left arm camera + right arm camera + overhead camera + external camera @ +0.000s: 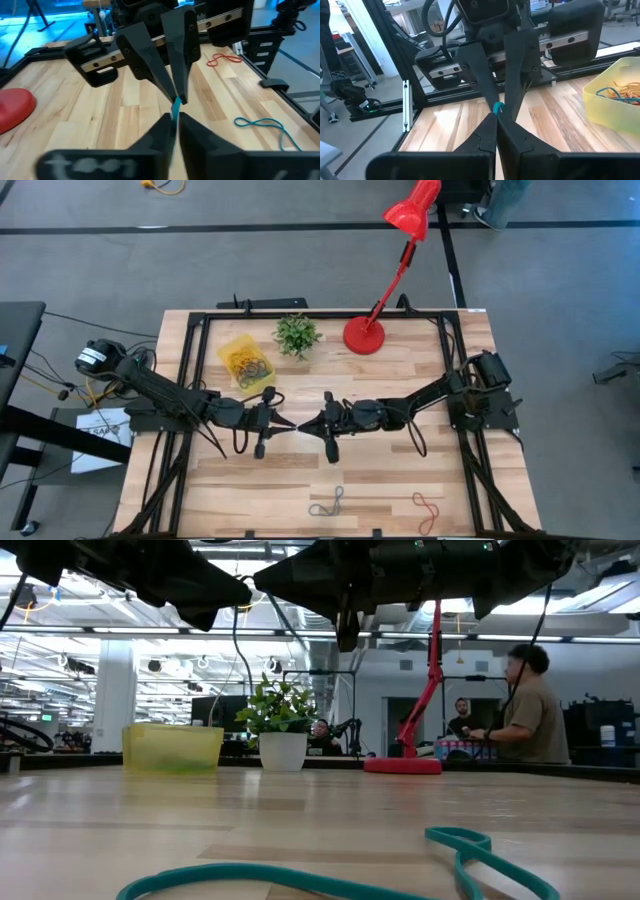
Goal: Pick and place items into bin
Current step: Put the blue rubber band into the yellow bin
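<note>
Meeting tip to tip over the middle of the worktop, the left gripper [285, 423] and the right gripper [308, 423] face each other in the high view. The yellow bin [246, 360] sits toward the far edge, left of the potted plant [297, 335] and the red lamp [365, 335]; bands already lie in it. A teal band [328, 503] and a red band [428, 512] lie near the front edge.

The low view shows both arms above the wood and a teal band [330, 875] lying close to the camera.

The left wrist view shows both pairs of fingers pinched on one small teal loop [175, 107] between them.

The right wrist view shows the same shared pinch, with the bin beyond.
</note>
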Robot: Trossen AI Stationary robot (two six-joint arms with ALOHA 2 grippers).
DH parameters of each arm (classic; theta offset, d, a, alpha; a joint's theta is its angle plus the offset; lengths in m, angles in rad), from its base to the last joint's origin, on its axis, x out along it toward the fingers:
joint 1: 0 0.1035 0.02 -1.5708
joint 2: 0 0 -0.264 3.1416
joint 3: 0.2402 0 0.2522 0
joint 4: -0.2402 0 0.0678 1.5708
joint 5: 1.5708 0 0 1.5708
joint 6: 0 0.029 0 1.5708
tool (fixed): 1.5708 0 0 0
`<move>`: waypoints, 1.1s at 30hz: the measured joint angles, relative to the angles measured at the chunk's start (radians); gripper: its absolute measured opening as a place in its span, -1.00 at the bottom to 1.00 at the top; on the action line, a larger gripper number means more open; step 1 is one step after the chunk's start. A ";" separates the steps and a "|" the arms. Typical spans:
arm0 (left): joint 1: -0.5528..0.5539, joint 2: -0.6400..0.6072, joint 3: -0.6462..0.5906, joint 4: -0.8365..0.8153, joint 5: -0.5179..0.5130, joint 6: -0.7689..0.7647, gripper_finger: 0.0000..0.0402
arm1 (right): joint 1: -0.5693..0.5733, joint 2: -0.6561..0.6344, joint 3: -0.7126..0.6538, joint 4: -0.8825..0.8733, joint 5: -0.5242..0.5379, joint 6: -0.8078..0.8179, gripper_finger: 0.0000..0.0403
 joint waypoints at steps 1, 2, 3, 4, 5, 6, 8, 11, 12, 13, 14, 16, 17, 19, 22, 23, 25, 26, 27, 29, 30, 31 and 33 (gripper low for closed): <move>0.000 0.000 0.000 0.000 -0.010 0.000 -0.94 | 0.000 0.000 0.000 0.000 0.000 0.008 -1.00; 0.000 0.000 0.000 0.000 -0.021 -0.005 -0.96 | 0.000 0.000 0.000 0.000 0.000 0.011 -1.00; 0.000 0.000 0.000 0.000 -0.031 -0.007 -0.97 | 0.000 0.000 0.000 0.000 0.000 0.011 -0.99; 0.000 0.000 0.000 -0.001 -0.037 -0.008 -0.97 | 0.000 0.000 0.000 -0.001 0.000 0.009 -0.98; 0.000 0.000 0.000 -0.001 -0.038 -0.008 -0.97 | 0.000 0.000 0.000 -0.001 0.000 0.008 -0.96; 0.000 0.000 0.000 -0.002 -0.038 -0.008 -0.97 | 0.000 0.000 0.000 -0.004 0.000 0.008 -0.94; 0.000 0.000 0.000 -0.006 -0.040 -0.009 -0.99 | 0.000 -0.001 0.000 -0.021 0.000 0.008 -0.89; 0.000 0.000 0.000 -0.026 -0.059 -0.027 -0.99 | 0.000 -0.001 0.000 -0.068 0.000 0.009 -0.78; -0.001 0.000 0.000 -0.034 -0.077 -0.038 -0.99 | 0.000 -0.001 0.000 -0.077 0.000 0.014 -0.75; -0.001 0.000 0.000 -0.044 -0.106 -0.051 -0.99 | 0.000 -0.001 0.000 -0.085 0.000 0.025 -0.72; -0.001 0.000 0.000 -0.058 -0.149 -0.061 -1.00 | 0.000 -0.001 0.000 -0.091 0.000 0.032 -0.69; -0.001 0.000 0.000 -0.089 -0.270 -0.083 -1.00 | -0.005 -0.001 0.000 -0.102 0.005 0.032 -0.64; 0.000 0.000 0.000 -0.103 -0.351 -0.096 -1.00 | -0.006 -0.001 0.000 -0.106 0.008 0.032 -0.62; 0.007 0.000 0.000 -0.146 -0.533 -0.134 -1.00 | -0.006 -0.001 0.000 -0.116 0.015 0.032 -0.60; 0.028 -0.007 0.000 -0.243 -0.823 -0.212 -1.00 | -0.006 -0.001 0.000 -0.136 0.017 0.033 -0.59; 0.038 -0.008 0.000 -0.280 -0.903 -0.234 -1.00 | -0.006 -0.001 0.000 -0.148 0.017 0.033 -0.59; 0.063 -0.007 0.000 -0.374 -0.994 -0.276 -1.00 | -0.005 -0.001 0.000 -0.167 0.017 0.033 -0.59; 0.081 -0.007 0.000 -0.418 -1.004 -0.300 -1.00 | -0.004 -0.001 0.000 -0.169 0.017 0.033 -0.59; 0.103 -0.007 0.000 -0.468 -1.000 -0.331 -1.00 | -0.004 -0.001 0.000 -0.170 0.017 0.033 -0.59; 0.159 -0.007 0.000 -0.577 -0.947 -0.428 -1.00 | -0.005 -0.001 0.000 -0.175 0.018 0.033 -0.59; 0.190 -0.007 0.000 -0.627 -0.907 -0.482 -1.00 | -0.005 -0.001 0.000 -0.176 0.018 0.034 -0.59; 0.219 -0.007 0.000 -0.677 -0.866 -0.535 -1.00 | -0.005 -0.001 0.000 -0.175 0.019 0.034 -0.59; 0.264 -0.007 -0.001 -0.766 -0.813 -0.619 -1.00 | -0.005 -0.001 0.000 -0.175 0.020 0.034 -0.59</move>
